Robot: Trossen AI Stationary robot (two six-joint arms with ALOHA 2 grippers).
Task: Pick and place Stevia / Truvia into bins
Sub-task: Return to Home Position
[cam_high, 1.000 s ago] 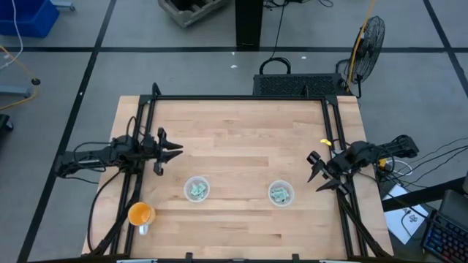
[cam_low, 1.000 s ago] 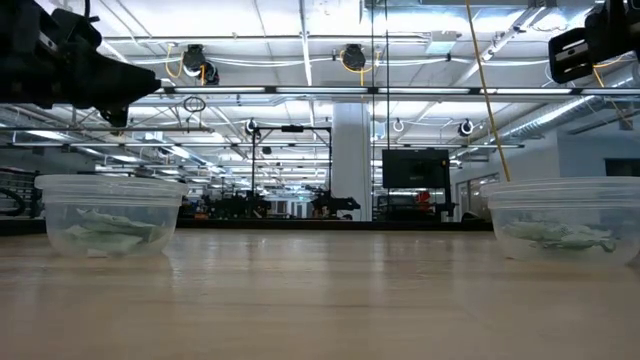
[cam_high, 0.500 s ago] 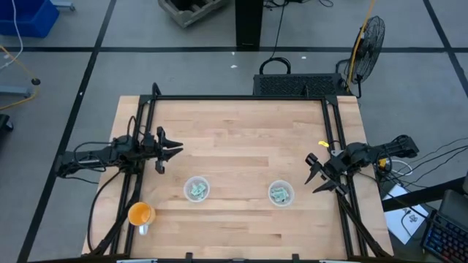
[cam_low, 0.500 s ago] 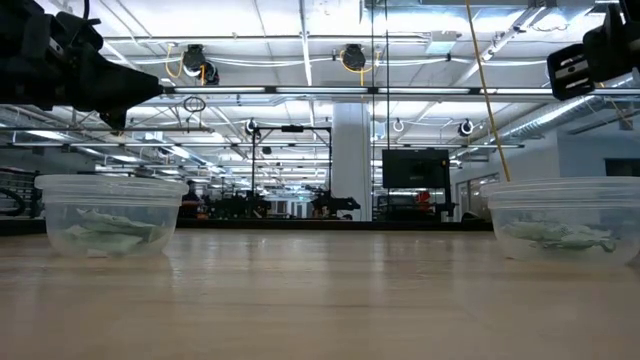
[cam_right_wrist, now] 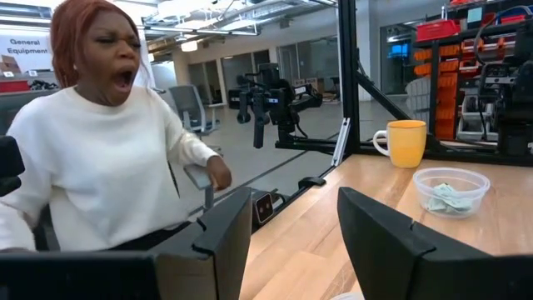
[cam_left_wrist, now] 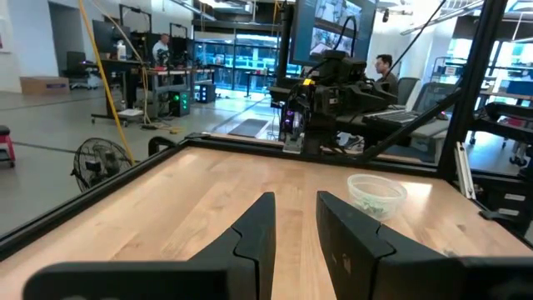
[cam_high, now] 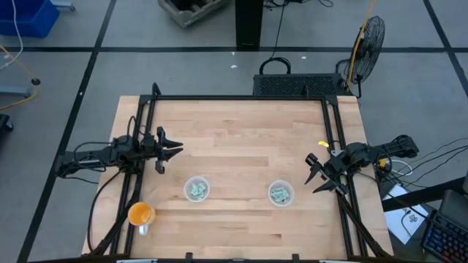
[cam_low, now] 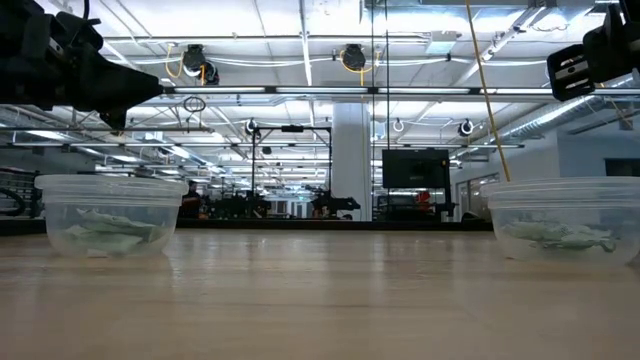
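Two clear bins stand on the wooden table toward its near edge: the left bin (cam_high: 197,189) and the right bin (cam_high: 280,193). Each holds pale green Stevia packets lying on its bottom (cam_low: 105,228) (cam_low: 560,236). My left gripper (cam_high: 174,152) hovers open by the table's left edge, pointing level toward the right, above and behind the left bin. My right gripper (cam_high: 313,175) hovers open by the right edge, right of the right bin. Nothing is between the fingers in either wrist view (cam_left_wrist: 294,225) (cam_right_wrist: 291,225).
An orange cup (cam_high: 140,214) stands at the near left corner. Black frame rails (cam_high: 241,98) run along the far, left and right edges. A person in a white top (cam_right_wrist: 108,158) sits beyond the middle of the table's near side.
My right gripper has tipped a little downward while staying in place. The bins and the packets have kept still.
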